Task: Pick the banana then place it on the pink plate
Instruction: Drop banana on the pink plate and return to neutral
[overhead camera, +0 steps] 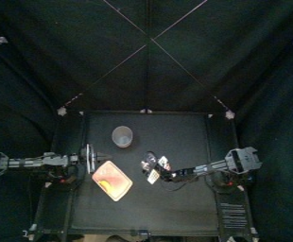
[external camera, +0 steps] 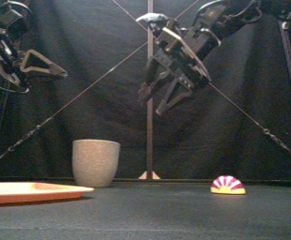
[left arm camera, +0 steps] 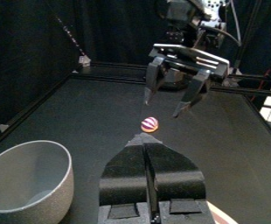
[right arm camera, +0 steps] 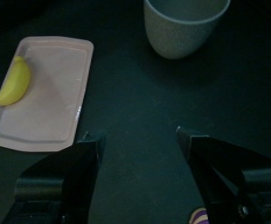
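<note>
The yellow banana lies on the pink plate, along one of its long sides. In the top view the plate is at the table's front left of centre. My right gripper hangs open and empty above the table, just right of the plate; the front view shows it high up. My left gripper is shut on nothing and raised at the left, beside the plate.
A tall grey speckled cup stands behind the plate, also seen from above. A small pink and yellow striped toy lies on the table to the right, below the right gripper.
</note>
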Motion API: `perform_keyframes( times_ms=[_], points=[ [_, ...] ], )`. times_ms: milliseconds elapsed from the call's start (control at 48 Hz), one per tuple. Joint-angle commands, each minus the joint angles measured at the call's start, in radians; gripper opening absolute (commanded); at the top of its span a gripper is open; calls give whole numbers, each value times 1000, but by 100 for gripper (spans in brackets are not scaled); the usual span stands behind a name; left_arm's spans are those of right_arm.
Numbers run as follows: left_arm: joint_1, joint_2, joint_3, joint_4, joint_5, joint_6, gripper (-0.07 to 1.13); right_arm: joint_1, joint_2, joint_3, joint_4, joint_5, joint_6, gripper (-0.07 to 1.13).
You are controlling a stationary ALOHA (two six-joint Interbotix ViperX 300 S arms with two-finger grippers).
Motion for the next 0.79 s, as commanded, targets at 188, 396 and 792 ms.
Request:
perform_keyframes(
  times_ms=[188, 396, 792],
  points=[
    [-3, 5, -29, 3, -43, 0, -2, 80, -213, 98, -118, -11, 3, 97],
    [-3, 5, -18, 2, -44, -2, -2, 87, -351, 204, -127, -12, 2, 97],
    [6, 5, -8, -15, -60, -12, -2, 84, -476, 321, -74, -57, 9, 97]
  ],
)
